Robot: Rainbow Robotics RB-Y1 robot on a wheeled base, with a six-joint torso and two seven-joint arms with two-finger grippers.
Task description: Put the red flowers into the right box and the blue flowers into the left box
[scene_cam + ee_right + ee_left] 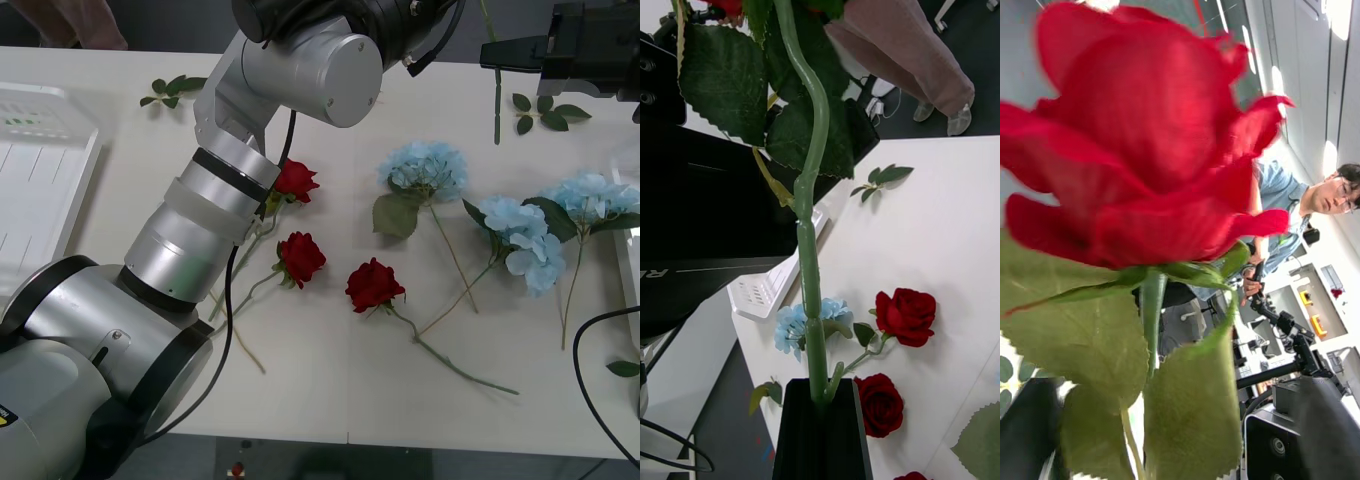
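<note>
- Beside the left box (45, 170), just to its right, the left arm (210, 200) reaches up and across the table; a red rose (1150, 142) stands upright right before its wrist camera, head above its leaves, but the left gripper is open, not pinching the stem
- Further from the left box, three more red flowers (302, 257) lie flat on the table, stems trailing toward the robot, waiting their turn
- Further right again, three blue flowers (425, 168) lie among their big leaves, well apart from the left box they belong in
- Farthest from the left box, the right gripper (500, 50) is raised over the back of the table, its black fingers (801, 427) pressed together on a green rose stem (811, 285); holding low on the stem lets the head clear the table for carrying
- The right box (632, 290) shows just its rim at the edge opposite the left box, probably where this rose is headed
</note>
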